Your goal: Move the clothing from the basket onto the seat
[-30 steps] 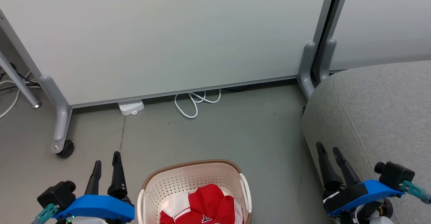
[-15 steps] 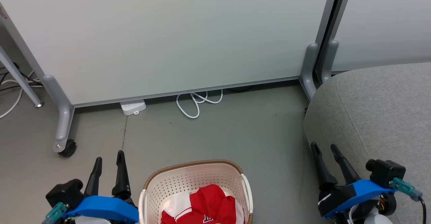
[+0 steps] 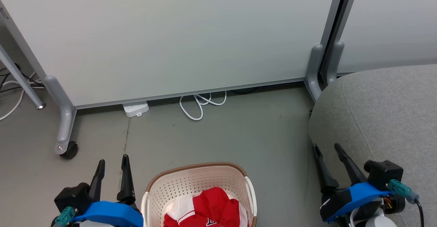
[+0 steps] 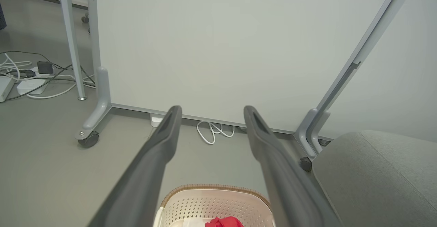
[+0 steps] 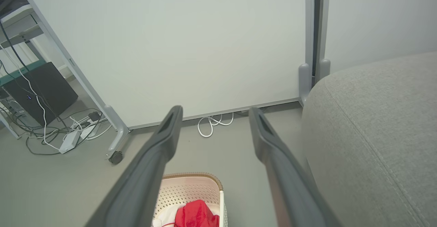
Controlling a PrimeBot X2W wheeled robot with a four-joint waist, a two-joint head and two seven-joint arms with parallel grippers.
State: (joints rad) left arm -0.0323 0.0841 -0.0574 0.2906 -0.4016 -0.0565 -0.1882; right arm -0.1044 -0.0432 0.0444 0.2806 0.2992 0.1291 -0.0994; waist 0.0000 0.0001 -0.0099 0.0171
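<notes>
The cream perforated basket [image 3: 191,182] with a brown woven rim stands on the floor at the bottom middle of the head view. Red clothing [image 3: 211,208] with white trim lies bunched inside it; it also shows as the clothing [image 5: 196,215] in the basket [image 5: 186,189] in the right wrist view and in the basket [image 4: 211,204] in the left wrist view. The grey seat [image 3: 389,111] rises at the right. My left gripper [image 3: 113,159] is open, just left of the basket. My right gripper [image 3: 326,147] is open beside the seat's front edge. Both hold nothing.
A white partition panel [image 3: 170,36] on grey wheeled feet [image 3: 65,145] closes the far side. A white power strip [image 3: 136,109] and a looped white cable [image 3: 199,105] lie at its base. More cables and a dark box [image 5: 37,90] sit far left.
The head view has shifted slightly. Both grippers sit a little nearer the basket in the picture than a second ago, still open. The basket and clothing have not moved.
</notes>
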